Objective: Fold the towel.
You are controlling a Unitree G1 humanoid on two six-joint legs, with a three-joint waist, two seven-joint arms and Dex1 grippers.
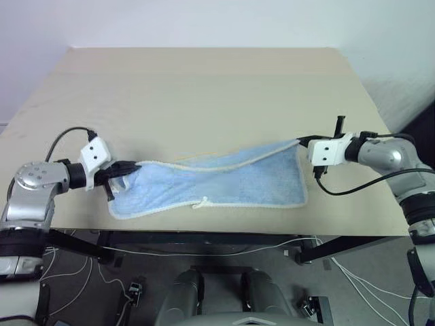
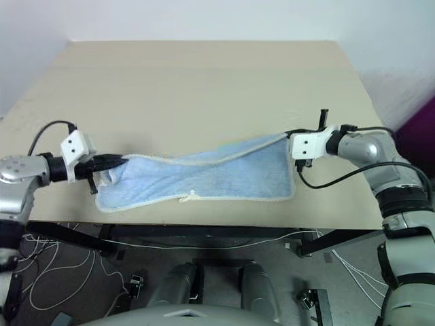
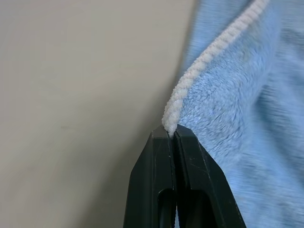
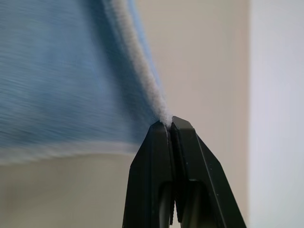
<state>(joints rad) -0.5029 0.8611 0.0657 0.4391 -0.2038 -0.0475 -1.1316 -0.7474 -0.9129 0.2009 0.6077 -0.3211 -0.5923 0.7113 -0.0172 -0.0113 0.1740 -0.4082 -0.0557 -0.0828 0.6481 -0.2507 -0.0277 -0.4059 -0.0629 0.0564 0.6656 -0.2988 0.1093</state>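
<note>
The light blue towel [image 1: 217,185] with whitish edging lies near the front edge of the beige table [image 1: 204,95], its far long edge lifted off the surface. My left gripper [image 1: 134,165] is shut on the towel's far left corner [image 3: 170,124]. At the far right corner [image 4: 164,118], my right gripper [image 1: 299,141] is shut on the edging too. The cloth sags between the two grippers, while its near edge still rests on the table. A small tag [image 1: 201,202] sticks out on the near edge.
Beyond the towel the tabletop stretches wide and bare to a white wall [image 1: 204,20]. Cables [image 1: 204,248] trail on the floor below the table's front edge.
</note>
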